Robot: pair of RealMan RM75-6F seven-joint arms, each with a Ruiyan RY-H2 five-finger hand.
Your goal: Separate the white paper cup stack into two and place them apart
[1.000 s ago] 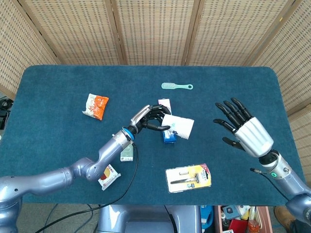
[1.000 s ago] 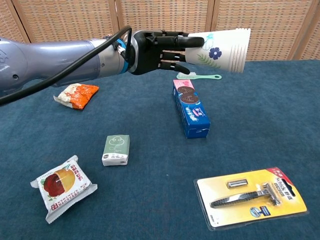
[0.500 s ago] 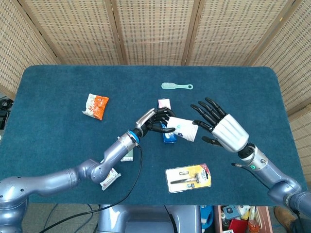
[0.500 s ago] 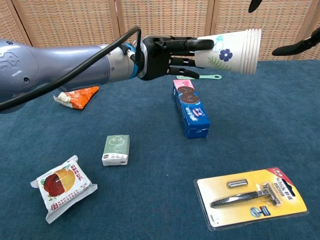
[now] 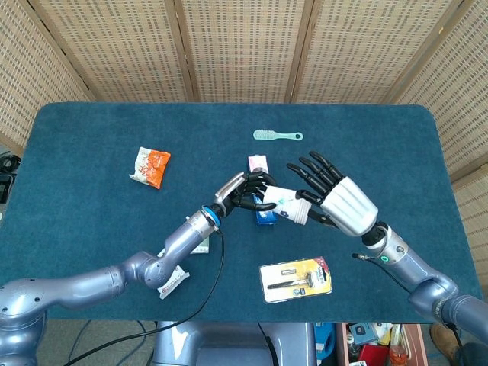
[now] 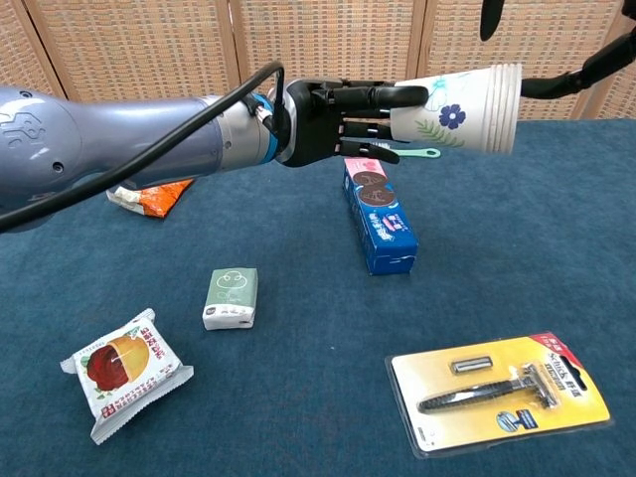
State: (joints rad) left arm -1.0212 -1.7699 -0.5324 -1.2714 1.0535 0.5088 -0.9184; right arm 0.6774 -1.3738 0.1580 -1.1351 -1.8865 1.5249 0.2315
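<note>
The white paper cup stack (image 6: 457, 107), printed with blue flowers, lies on its side in the air, rims pointing right. My left hand (image 6: 328, 119) grips its narrow base end. In the head view the stack (image 5: 286, 204) hangs over the blue box, between my left hand (image 5: 244, 191) and my right hand (image 5: 335, 200). The right hand's fingers (image 6: 492, 15) are spread around the rim end, above and beside it. None of them is closed on it.
Under the cups lies a blue cookie box (image 6: 380, 217), with a green hairbrush (image 5: 277, 136) behind it. A razor pack (image 6: 497, 390) sits front right. A small green packet (image 6: 231, 296), a fruit snack pack (image 6: 124, 370) and an orange bag (image 5: 150, 166) lie left.
My right hand has swung in from the right to the stack's rim end, fingers spread. The left hand has carried the stack slightly to the right.
</note>
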